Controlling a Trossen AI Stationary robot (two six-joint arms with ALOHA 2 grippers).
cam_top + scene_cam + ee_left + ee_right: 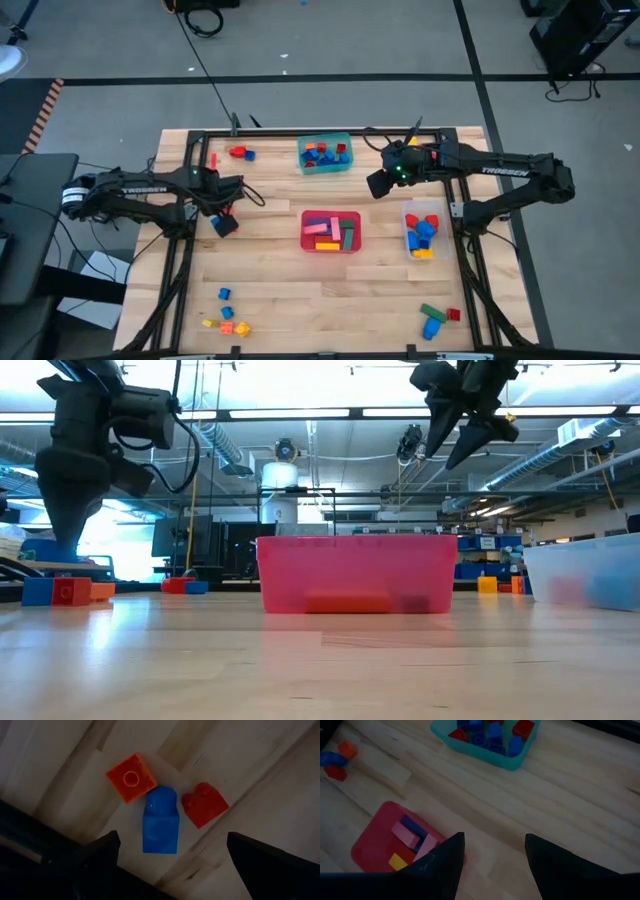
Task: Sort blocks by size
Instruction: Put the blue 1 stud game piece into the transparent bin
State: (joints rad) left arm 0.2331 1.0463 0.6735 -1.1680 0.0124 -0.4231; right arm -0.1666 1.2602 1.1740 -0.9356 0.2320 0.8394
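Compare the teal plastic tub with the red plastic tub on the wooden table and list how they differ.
The teal plastic tub sits at the table's far edge; the red plastic tub sits near the middle. The teal tub holds mostly small blue and red blocks; the red tub holds longer bars, including pink, yellow and green ones. Both are shallow rectangular tubs, and neither gripper is over either.

Three blocks (161, 805) lie touching on the table (240, 750) ahead of the left gripper's (170, 855) spread jaws. Ahead of the right gripper's (495, 852) parted jaws stands a tub of blocks (487, 742); another tub (375, 845) sits just beside one finger.
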